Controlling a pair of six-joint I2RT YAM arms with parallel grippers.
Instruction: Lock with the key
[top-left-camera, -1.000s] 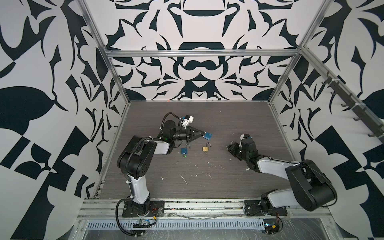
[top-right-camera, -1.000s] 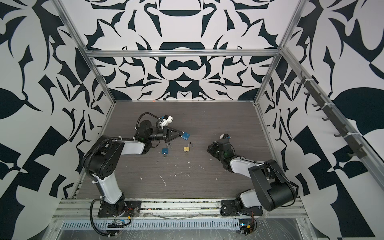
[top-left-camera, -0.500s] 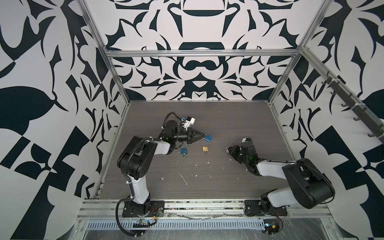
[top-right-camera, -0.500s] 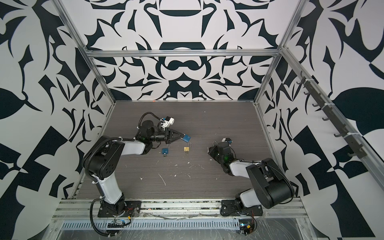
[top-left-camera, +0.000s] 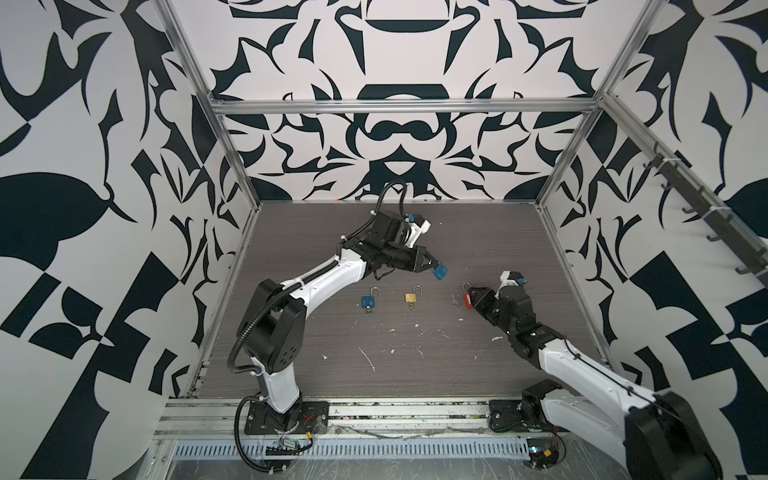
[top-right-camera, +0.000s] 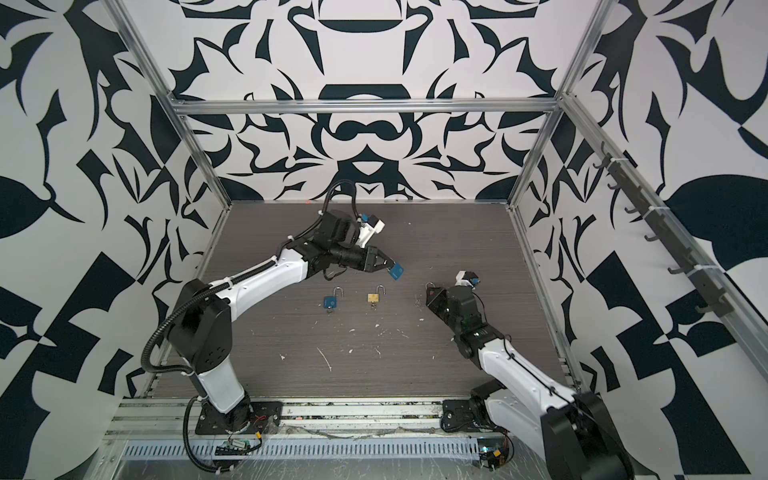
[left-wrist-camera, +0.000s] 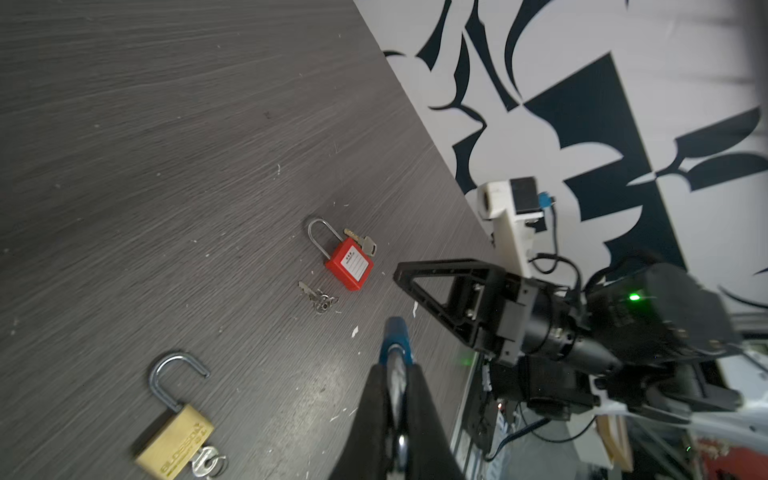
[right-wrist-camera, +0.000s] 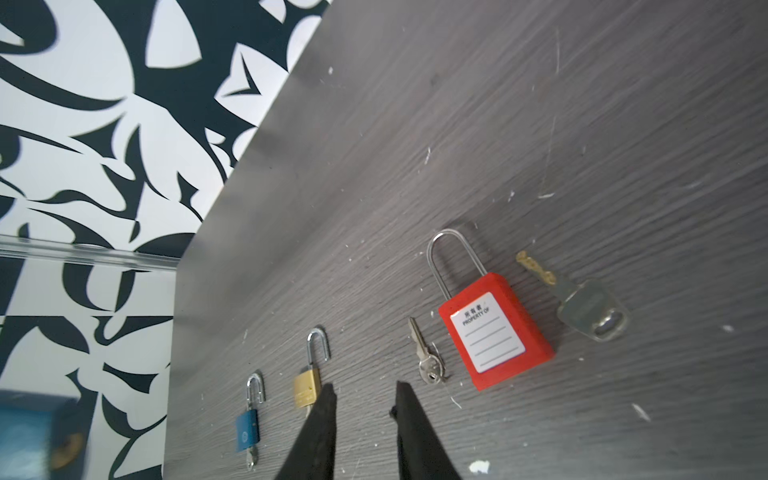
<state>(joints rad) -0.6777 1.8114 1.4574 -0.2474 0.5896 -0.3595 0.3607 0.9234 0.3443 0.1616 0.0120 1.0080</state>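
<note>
Table (top-left-camera: 415, 232): dark grey laminate with a fine wood grain, flecked with white chips.

1. Small blue padlock (top-left-camera: 368, 301): flat on the table, squarish blue body, steel shackle open and pointing to the back wall, key in its base.
2. Brass padlock (top-left-camera: 411, 297): just right of item 1, well apart from it. Yellow metal block with stamped lettering and a steel shackle lifted free on one leg. It lies along the same front-to-back axis, with a ringed key in its base.
3. Left gripper (top-left-camera: 432, 266): black tapered fingers pressed together on the steel shackle of the held blue padlock (top-left-camera: 440, 272). This padlock hangs above the table behind items 2 and 4, its smooth blue body pointing away from the fingertips.
4. Small keys (right-wrist-camera: 428, 357): a silver pair on a ring, blades toward the back wall, just beside item 5.
5. Red padlock (right-wrist-camera: 494, 332): glossy red plastic body with a white lined label facing up. Its long, narrow steel shackle appears seated on both legs. It lies flat, its long axis front to back and slightly tilted, shackle toward the back wall.
6. Large key (right-wrist-camera: 582, 299): silver head and brass-coloured blade, lying near item 5 and pointing roughly the same way.
7. Right gripper (right-wrist-camera: 363, 388): black fingers spread with nothing between them, hanging near the red padlock.
</note>
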